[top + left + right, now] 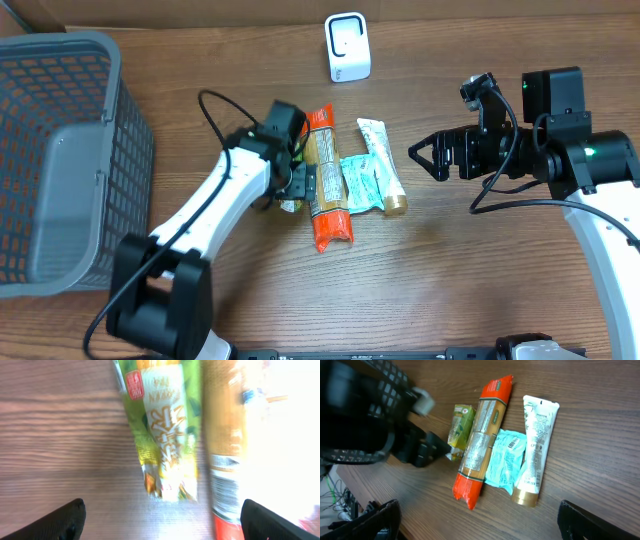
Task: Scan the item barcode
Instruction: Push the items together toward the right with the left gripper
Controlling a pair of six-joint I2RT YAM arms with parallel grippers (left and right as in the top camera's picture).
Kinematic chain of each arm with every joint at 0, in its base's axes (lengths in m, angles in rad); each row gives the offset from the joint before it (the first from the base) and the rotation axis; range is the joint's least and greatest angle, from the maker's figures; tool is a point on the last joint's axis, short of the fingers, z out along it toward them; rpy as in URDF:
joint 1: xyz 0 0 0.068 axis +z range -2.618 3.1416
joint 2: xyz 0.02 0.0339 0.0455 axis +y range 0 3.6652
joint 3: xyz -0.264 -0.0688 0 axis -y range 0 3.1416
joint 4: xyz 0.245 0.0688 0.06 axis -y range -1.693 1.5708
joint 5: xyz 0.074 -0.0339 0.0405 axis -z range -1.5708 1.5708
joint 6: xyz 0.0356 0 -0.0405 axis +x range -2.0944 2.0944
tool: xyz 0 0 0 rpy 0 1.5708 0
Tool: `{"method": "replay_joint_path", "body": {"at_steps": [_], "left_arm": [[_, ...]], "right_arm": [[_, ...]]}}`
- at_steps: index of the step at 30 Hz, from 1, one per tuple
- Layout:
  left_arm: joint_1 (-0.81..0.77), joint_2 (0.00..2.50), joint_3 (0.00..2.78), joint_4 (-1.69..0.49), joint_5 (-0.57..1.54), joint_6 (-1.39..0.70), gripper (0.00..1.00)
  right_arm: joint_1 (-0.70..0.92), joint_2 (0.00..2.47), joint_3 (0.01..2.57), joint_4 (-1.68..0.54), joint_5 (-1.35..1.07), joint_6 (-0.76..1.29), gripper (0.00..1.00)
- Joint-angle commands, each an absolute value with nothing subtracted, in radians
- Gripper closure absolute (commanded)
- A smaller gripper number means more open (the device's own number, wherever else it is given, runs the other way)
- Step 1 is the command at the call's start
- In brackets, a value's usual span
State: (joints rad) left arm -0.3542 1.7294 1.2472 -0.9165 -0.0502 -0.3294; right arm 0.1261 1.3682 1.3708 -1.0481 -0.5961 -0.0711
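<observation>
At the far left of the counter [450,300] stands a grey basket [60,150], well apart from the goods. Next to the right, the left arm [215,200] reaches to a row of four things lying flat near the middle. The left jaws are spread wide above the green packet [167,435], one dark tip on each side in the wrist view, and they pinch nothing. The packet lies on the wood. I judge this green packet to be the item for scanning, because the jaws hang over it, though the task does not say which one is meant. It touches the long orange packet [328,185] on its right. Then comes a teal sachet [362,180], and then a white tube [383,160] with a brown cap. Behind the row, near the back edge, stands the white scanner [347,47]. At the right, the right arm [590,160] is apart from the row, and the right jaws are also spread and empty.

The green packet looks light, soft and glossy, so it may bend or slip. I would take it across its narrow width near the middle, where the filling gives some body, and not at the flat sealed end. I cannot tell where its barcode is.
</observation>
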Motion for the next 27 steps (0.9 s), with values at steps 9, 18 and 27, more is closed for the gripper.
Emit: {"method": "replay_joint_path", "body": {"at_steps": [9,18,27], "left_arm": [[-0.355,1.339,1.457,-1.044,0.038,-0.356,0.00],[-0.355,1.238,1.456,-1.074,0.034,-0.355,0.00],[-0.355,1.271,1.456,-1.073,0.034,-0.355,0.00]], "right_arm": [[0.131,1.369,1.392,-1.056,-0.604,-0.071,0.00],[0.131,1.369,1.392,-1.039,-0.603,-0.071,0.00],[0.135,1.398,1.391,-0.997,-0.593,-0.024,0.04]]}}
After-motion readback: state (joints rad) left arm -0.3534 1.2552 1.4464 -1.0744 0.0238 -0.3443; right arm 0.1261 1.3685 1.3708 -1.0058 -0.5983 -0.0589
